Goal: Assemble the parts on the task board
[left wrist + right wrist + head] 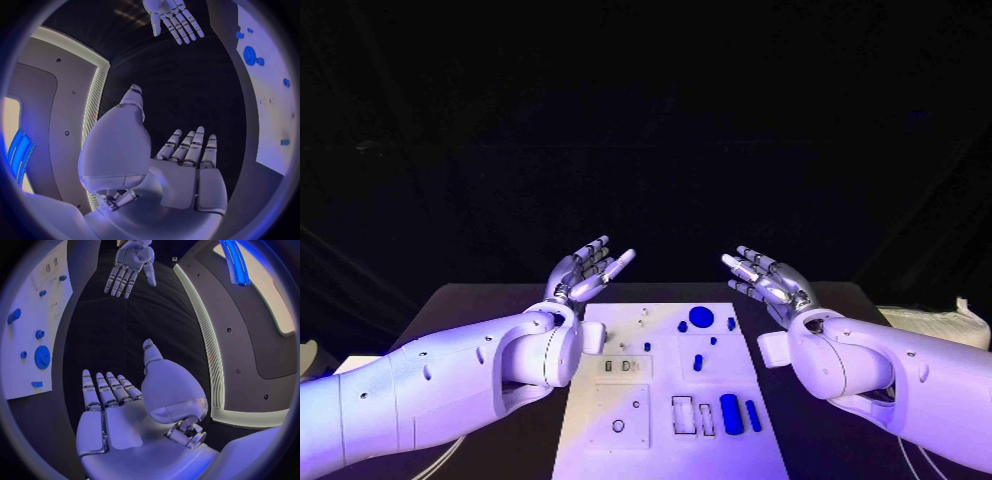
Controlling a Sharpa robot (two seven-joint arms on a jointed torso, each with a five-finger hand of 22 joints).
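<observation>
The task board lies flat in the middle of the black table, running from just beyond the two wrists toward the near edge of the head view. Both hands are raised above the table's far part, beyond the board's far edge, palms turned toward each other. The left hand holds nothing, its fingers spread and reaching up and away; the board sits nearer the robot than this hand and to its right. The right hand mirrors it (equally bare, fingers apart), with the board nearer the robot and to its left. Neither hand touches the board or any part. On the board, a round blue disc lies near the far edge with a small blue piece just beside it and another small oval part on its other side. A short blue peg lies near the board's middle. Toward the near end, a thick blue cylinder lies beside a thinner blue bar, and both are just beside two empty rectangular slots. A ring-shaped recess sits on the board's left half, well apart from the blue pieces. In the left wrist view the left hand's open palm fills the middle, with the right hand hanging across from it and the board off to one side.
</observation>
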